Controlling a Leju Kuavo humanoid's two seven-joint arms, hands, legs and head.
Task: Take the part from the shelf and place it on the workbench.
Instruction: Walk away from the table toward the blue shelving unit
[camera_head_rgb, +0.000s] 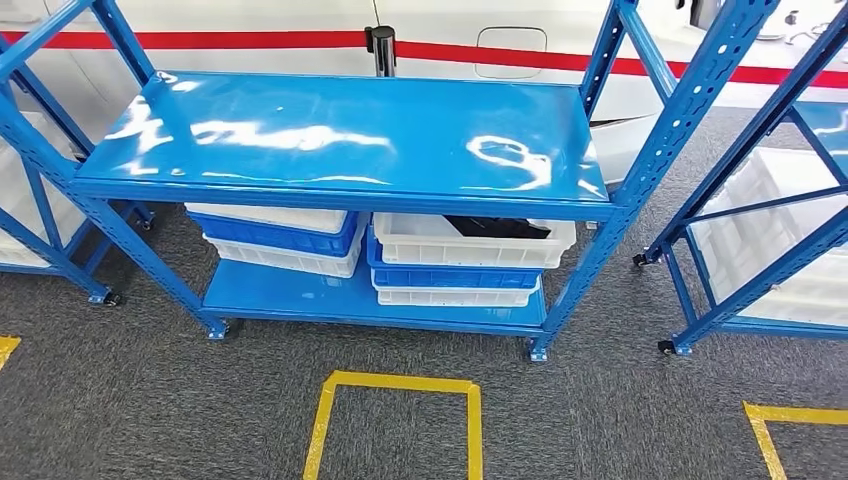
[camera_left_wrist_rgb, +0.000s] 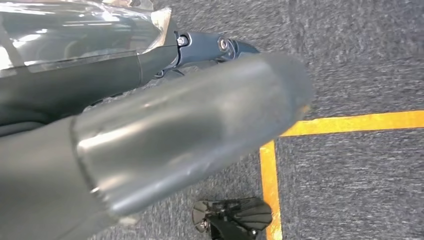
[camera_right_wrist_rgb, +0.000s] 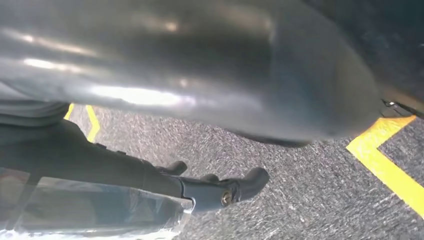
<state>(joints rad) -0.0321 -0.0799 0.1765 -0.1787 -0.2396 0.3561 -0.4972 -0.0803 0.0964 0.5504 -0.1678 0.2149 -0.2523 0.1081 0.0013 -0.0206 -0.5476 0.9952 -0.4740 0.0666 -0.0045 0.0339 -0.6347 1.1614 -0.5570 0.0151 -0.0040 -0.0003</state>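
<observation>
- The right hand (camera_right_wrist_rgb: 200, 115) hangs above grey carpet (camera_right_wrist_rgb: 280, 200), thick thumb blurred and large.
- Dark fingers (camera_right_wrist_rgb: 235, 187) stretch out, apart, holding nothing.
- Yellow tape (camera_right_wrist_rgb: 387, 167) lines cross the carpet.

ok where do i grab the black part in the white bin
Probably grip the black part at its exposed upper edge, reaching in from the front, low: the white plastic bin is open-topped, but the glossy blue shelf top overhangs it.

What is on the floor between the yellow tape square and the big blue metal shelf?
Nothing: in the head view, bare grey carpet runs from the yellow tape square to the blue metal shelf.
</observation>
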